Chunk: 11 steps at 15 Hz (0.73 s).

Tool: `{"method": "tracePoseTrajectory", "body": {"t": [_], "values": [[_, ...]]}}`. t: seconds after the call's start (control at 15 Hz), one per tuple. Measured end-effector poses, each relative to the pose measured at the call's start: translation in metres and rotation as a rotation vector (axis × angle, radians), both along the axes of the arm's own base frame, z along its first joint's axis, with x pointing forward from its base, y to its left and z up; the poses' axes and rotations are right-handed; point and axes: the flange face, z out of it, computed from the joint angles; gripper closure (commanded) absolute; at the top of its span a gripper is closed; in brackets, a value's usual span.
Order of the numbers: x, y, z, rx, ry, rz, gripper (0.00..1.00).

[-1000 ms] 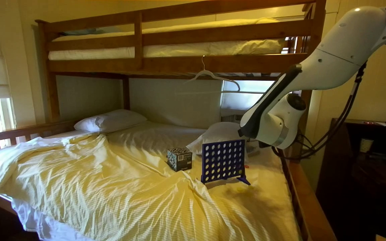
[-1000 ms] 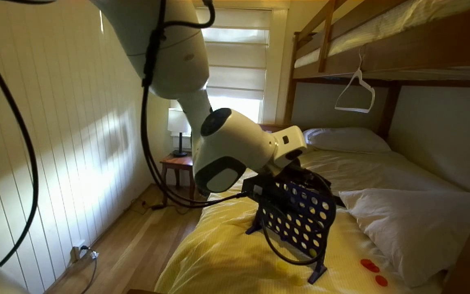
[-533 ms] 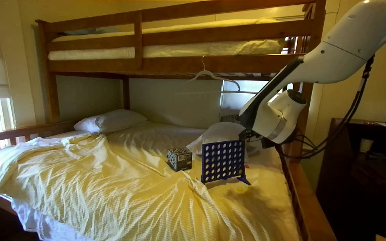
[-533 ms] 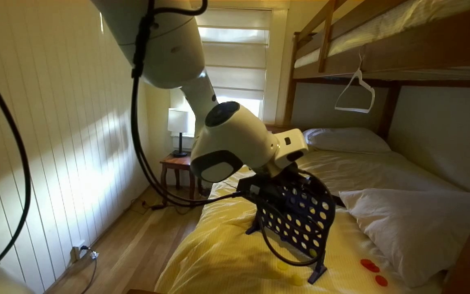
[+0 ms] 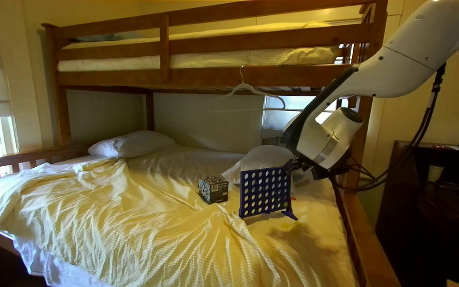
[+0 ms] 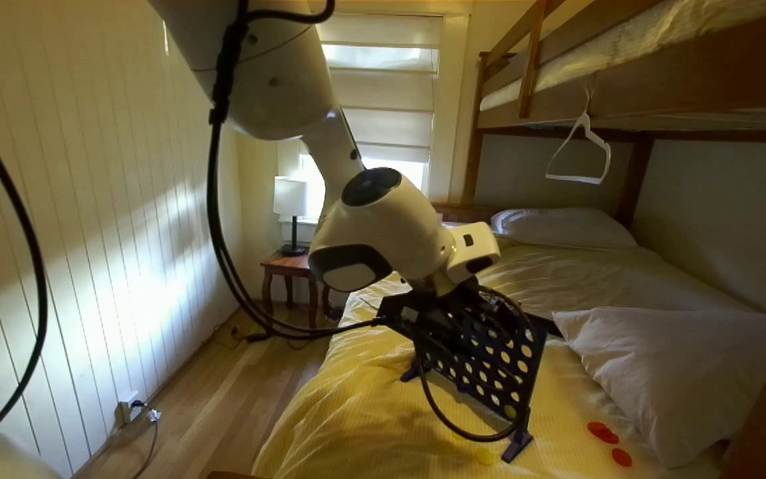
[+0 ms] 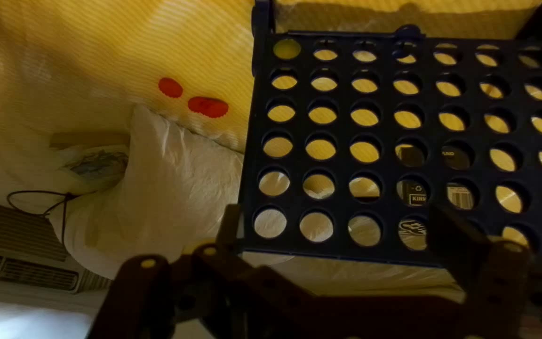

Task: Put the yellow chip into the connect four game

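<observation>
The connect four game, a dark blue upright grid board, stands on the bed in both exterior views point(image 5: 263, 190) point(image 6: 499, 362) and fills much of the wrist view point(image 7: 384, 132). A yellow chip point(image 7: 287, 49) sits in a bottom corner slot; it also shows in an exterior view point(image 6: 510, 412). More yellow chips point(image 5: 285, 225) point(image 6: 483, 456) lie on the bed beside the board's foot. My gripper point(image 7: 339, 233) is open, its fingers wide apart with no chip seen between them. It is at the board's top edge point(image 5: 291, 164); whether it touches the board I cannot tell.
Red chips point(image 7: 208, 107) point(image 6: 621, 457) lie on the bed near a white pillow point(image 6: 675, 372). A small dark box point(image 5: 213, 189) stands behind the board. A white hanger point(image 5: 249, 87) hangs from the upper bunk. A wooden bed rail point(image 5: 367, 239) runs along the bed's side.
The arm has shifted and its hand has tilted, with the gripper now lower at the board's top edge than half a second ago. The board and the chips on the bed have not moved.
</observation>
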Motion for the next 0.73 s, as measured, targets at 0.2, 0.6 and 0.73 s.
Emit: {"method": "tracePoseTrajectory", "body": {"t": [0.2,0.6,0.73], "values": [[-0.0019,0.0021,-0.0038,0.010,0.016,0.007,0.00],[-0.0028,0.0057,-0.0061,0.017,0.025,0.013,0.00],[-0.0028,0.0057,-0.0061,0.016,0.025,0.014,0.00]]}}
